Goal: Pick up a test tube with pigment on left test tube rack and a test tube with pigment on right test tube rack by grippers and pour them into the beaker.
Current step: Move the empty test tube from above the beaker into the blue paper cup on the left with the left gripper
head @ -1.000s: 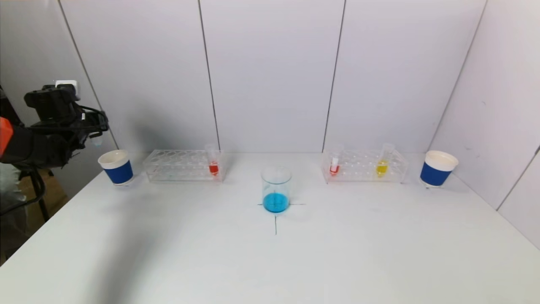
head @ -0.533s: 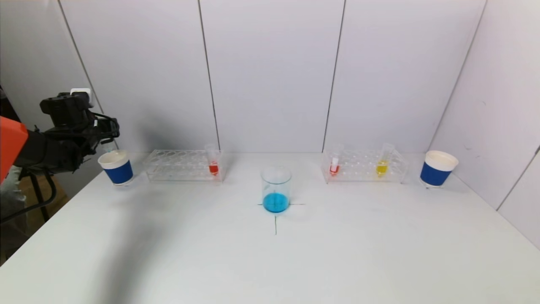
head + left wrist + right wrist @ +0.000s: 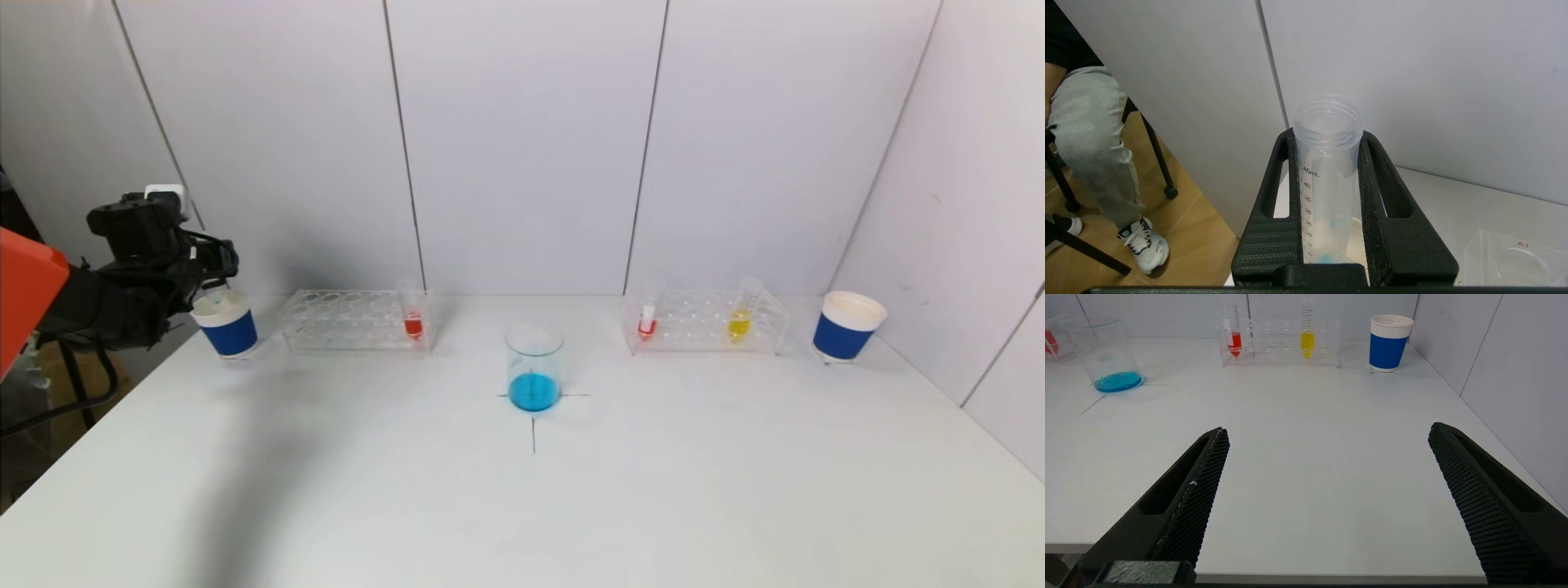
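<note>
The right gripper (image 3: 1327, 502) is seen only in its own wrist view, held well above the near edge of the white table (image 3: 571, 506), its fingers spread wide with nothing between them. Farther in, near the middle of the table, the beaker (image 3: 535, 366) stands upright on a drawn cross mark, with a shallow layer of blue liquid at its bottom. Behind it and to the left, the left test tube rack (image 3: 353, 320) is set close to the back wall, with one red-pigment tube (image 3: 412, 310) standing at its inner end. To the right, the right test tube rack (image 3: 705, 320) holds a second red tube (image 3: 647, 314) at its inner end and a yellow tube (image 3: 741, 312) nearer its outer end. A blue-banded paper cup (image 3: 846, 327) stands just beyond that rack, at the far right. At the far left, the left gripper (image 3: 214, 282) is held over another blue-banded cup (image 3: 225, 323), and its fingers (image 3: 1376, 192) are closed on an emptied test tube (image 3: 1327, 175), which is held upright, open mouth up, with only traces of blue left near its tip
</note>
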Robot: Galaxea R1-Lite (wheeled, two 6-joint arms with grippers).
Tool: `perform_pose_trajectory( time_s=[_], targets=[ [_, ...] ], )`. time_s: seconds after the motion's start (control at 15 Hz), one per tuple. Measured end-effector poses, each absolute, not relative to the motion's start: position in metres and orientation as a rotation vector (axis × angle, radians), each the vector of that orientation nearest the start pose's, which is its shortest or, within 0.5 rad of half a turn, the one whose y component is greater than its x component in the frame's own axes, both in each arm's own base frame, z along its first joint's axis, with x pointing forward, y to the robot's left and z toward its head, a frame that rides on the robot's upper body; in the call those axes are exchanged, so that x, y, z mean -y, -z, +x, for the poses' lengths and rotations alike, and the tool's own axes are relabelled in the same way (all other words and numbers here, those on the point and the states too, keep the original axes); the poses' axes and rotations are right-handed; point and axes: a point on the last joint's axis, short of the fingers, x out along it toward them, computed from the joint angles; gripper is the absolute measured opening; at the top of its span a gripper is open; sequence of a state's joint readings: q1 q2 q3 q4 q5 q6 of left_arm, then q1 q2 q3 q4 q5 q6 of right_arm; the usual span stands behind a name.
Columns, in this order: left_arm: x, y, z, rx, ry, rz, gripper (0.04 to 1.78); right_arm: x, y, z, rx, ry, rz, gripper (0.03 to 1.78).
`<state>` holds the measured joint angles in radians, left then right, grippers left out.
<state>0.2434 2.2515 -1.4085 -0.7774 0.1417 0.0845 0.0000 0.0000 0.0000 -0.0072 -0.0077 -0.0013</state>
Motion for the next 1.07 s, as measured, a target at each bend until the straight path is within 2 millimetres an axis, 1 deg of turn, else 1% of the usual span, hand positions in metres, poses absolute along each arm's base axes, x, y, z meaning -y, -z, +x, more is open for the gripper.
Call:
perform_pose_trajectory(
  time_s=[0.2,0.73,1.07],
  targets=[
    [-0.115,-0.141,0.448,-0.094,-0.38,0.079,0.43,0.0,-0.076,-0.023,0.007,0.008,-0.001,1.77],
    [-0.114,-0.14,0.448,-0.099,-0.378,0.077,0.43,0.0,-0.076,-0.023,0.007,0.008,-0.001,1.77],
    [-0.114,-0.131,0.445,-0.097,-0.378,0.076,0.43,0.0,-0.076,-0.023,0.007,0.008,-0.001,1.77]
  ],
)
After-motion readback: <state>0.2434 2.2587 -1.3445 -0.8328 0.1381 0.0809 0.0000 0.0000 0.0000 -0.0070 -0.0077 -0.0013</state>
